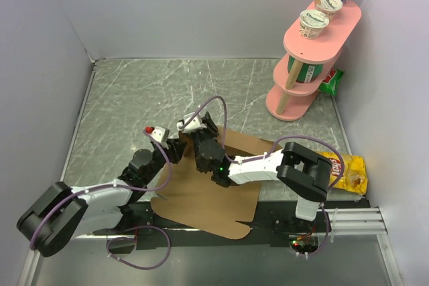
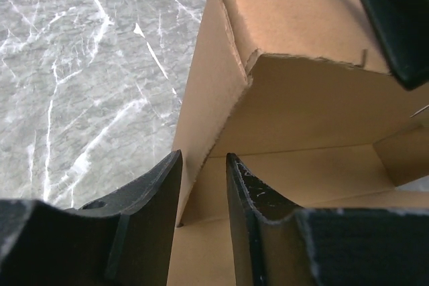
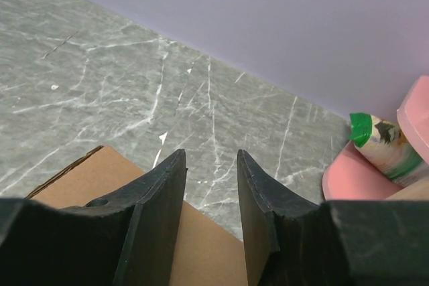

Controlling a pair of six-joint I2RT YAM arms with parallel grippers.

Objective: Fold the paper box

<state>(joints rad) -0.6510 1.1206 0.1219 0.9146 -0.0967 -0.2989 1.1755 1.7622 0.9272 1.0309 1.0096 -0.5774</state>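
- Left gripper [image 2: 204, 165] jaws are set slightly apart astride the paper box [image 2: 301, 105] wall; grip cannot be told.
- Right gripper [image 3: 212, 165] jaws are parted, empty, over the box edge.

Up at two o'clock a pink tiered shelf [image 1: 322, 35] stands on the grey marble table [image 1: 167, 92], three yogurt cups [image 1: 314, 23] lined up along its top tier and a green-banded tub [image 1: 305, 72] tucked on the tier below. Right behind its foot, against the wall, there's a green packet [image 1: 330, 80]. Over at four o'clock a yellow snack bag [image 1: 350, 172] lies crumpled at the table's edge, and pale lilac walls [image 1: 201, 5] close the scene in on three sides.
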